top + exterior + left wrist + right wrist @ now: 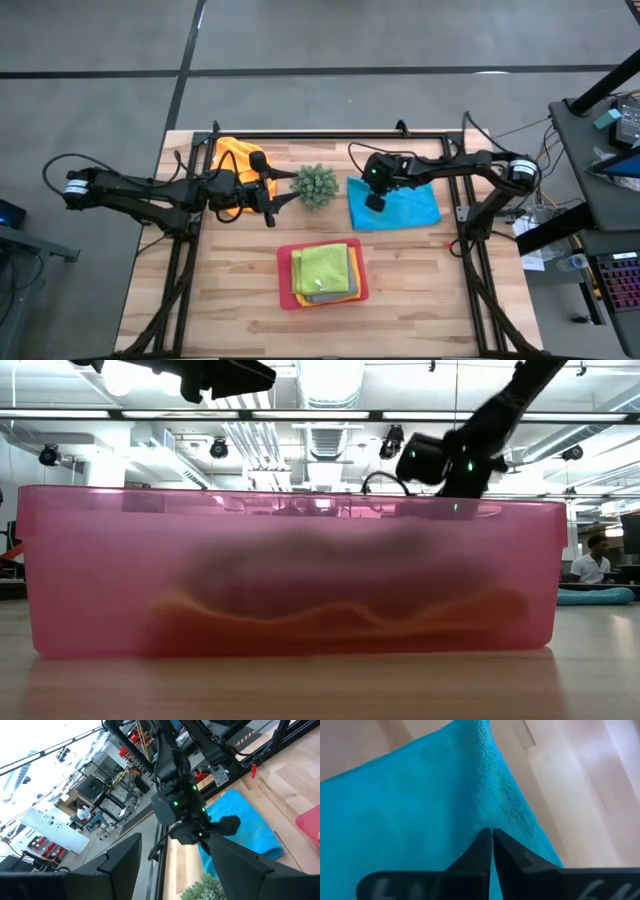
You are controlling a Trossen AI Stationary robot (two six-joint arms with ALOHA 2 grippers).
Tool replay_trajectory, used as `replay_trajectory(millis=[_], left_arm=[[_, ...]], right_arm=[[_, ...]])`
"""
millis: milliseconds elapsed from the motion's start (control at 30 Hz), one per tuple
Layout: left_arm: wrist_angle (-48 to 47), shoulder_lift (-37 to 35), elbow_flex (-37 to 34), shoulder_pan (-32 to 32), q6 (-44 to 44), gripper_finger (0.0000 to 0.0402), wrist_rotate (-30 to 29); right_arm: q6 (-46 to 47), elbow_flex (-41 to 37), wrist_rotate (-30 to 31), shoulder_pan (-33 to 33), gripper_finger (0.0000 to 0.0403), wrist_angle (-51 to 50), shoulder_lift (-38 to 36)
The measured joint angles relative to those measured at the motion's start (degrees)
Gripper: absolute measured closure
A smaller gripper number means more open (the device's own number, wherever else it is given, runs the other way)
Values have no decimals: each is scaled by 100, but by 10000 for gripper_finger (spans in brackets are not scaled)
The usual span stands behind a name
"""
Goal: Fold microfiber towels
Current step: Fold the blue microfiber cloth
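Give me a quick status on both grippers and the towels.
Right gripper shut on light blue towel. Left gripper open, over orange towel. Folded stack on pink tray. Plant between arms.

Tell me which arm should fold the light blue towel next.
The right arm. Its gripper is already shut on the light blue towel at its edge, as the right wrist view shows. The left gripper is open, over by the orange towel, beyond the small plant.

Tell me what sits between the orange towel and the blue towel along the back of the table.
In the high view, the small spiky green plant stands between the orange towel and the blue towel, with the left gripper beside it.
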Motion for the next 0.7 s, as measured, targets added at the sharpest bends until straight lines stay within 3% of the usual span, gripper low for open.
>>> replay_trajectory(millis=[167,267,500,700], left_arm=[[17,-1,0,2,-17,182,0],[22,1,0,2,-17,182,0],[18,1,0,1,-15,182,0],[14,1,0,2,-15,182,0]], right_arm=[[-68,-165,910,-10,392,573,353],[-165,-54,1085,-10,392,544,397],[-280,496,1010,-8,392,190,107],[46,623,139,-4,392,546,142]])
